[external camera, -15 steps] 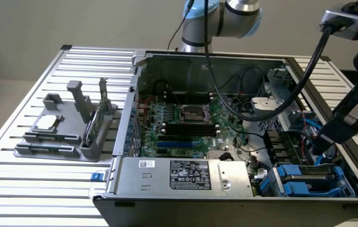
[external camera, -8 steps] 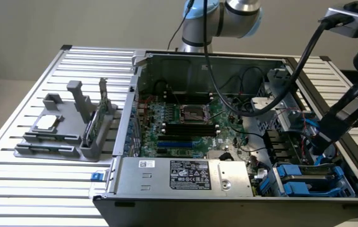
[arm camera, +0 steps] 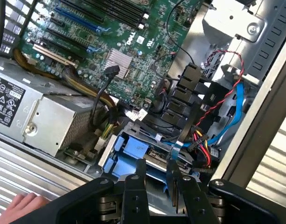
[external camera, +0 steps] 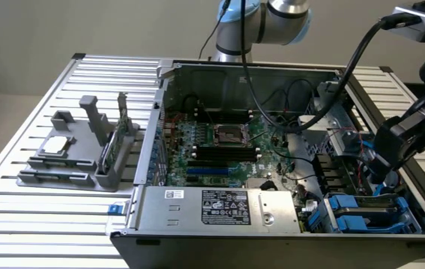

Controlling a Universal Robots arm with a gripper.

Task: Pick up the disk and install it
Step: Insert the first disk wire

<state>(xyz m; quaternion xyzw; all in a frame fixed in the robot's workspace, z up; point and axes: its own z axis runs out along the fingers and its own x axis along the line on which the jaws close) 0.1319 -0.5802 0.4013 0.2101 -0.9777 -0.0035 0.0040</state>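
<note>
My gripper (external camera: 387, 172) hangs over the drive bay corner of the open computer case (external camera: 160, 140), at the exterior view's right. In the wrist view its two black fingers (arm camera: 141, 179) stand part open with nothing between them. The drive cage's blue plastic shows beside one finger. From the exterior view a bit of blue (external camera: 378, 161) shows under the gripper. Just below the empty fingers lies the blue plastic drive cage (arm camera: 133, 150) (external camera: 362, 216).
Red, black and blue cables (arm camera: 236, 100) cross beside the bay. The power supply (external camera: 220, 206) fills the case's near side, next to the motherboard (external camera: 220, 143). A grey parts tray (external camera: 70, 157) with a silver chip and a green card stands on the slatted table. A person's hand (arm camera: 21, 205) rests outside the case.
</note>
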